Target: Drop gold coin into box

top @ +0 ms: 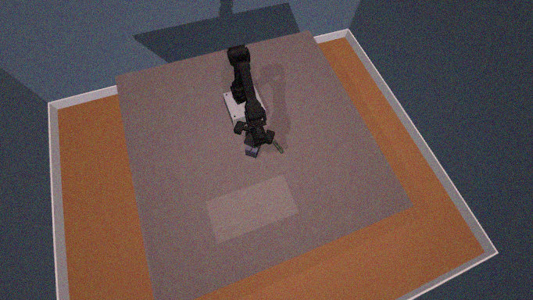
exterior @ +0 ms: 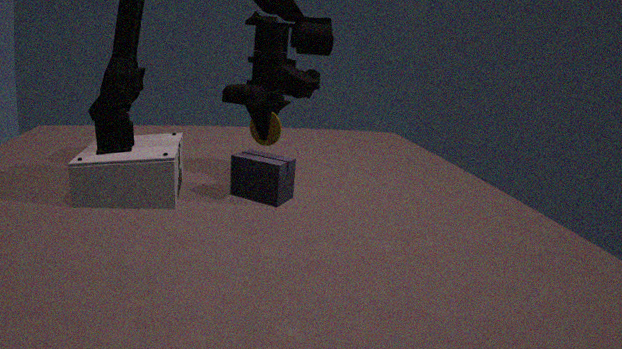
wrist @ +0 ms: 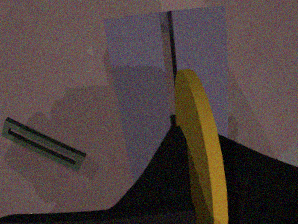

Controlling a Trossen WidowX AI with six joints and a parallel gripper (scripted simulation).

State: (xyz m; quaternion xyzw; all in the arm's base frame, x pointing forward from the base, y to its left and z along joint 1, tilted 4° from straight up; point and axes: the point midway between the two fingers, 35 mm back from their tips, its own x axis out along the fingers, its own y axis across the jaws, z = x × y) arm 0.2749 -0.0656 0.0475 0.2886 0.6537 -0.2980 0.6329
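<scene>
The orange floor (top: 94, 195) with its pale rim shows only from the top, running round my brown table (top: 176, 148) (exterior: 326, 282) (wrist: 40, 50). My arm (top: 247, 80) (exterior: 130, 37) reaches out over the table; from the top it hides most of what is beneath my wrist. A pale patch (top: 252, 208) on the table also shows in that view alone. My white base (top: 234, 111) (exterior: 120, 184) is seen from the top and from outside, but not from my wrist.

My claw (top: 255, 143) (exterior: 266, 135) (wrist: 182, 135) points down, its fingers pinched narrow on the coin (exterior: 277, 129) (wrist: 212, 165). Below is the box (top: 252, 151) (exterior: 255, 177) (wrist: 200, 45), closed, partly covered by me from the top. The holder (top: 278, 147) (wrist: 45, 142) lies on the table off to one side of the box, slim and green; my wrist view shows its long groove with no coin in it, while the outside view does not show it.

The coin is above the lid, with a visible gap in the outside view. There it is a round gold disc, upright, a dark finger crossing its face. From my wrist it is a thin yellow sliver, nearly edge-on, its rim bright and its face duller. The top view does not let me make it out. The slot (exterior: 264, 156) (wrist: 172, 45) is a dark line across the lid, running roughly the coin's way in my wrist view.
</scene>
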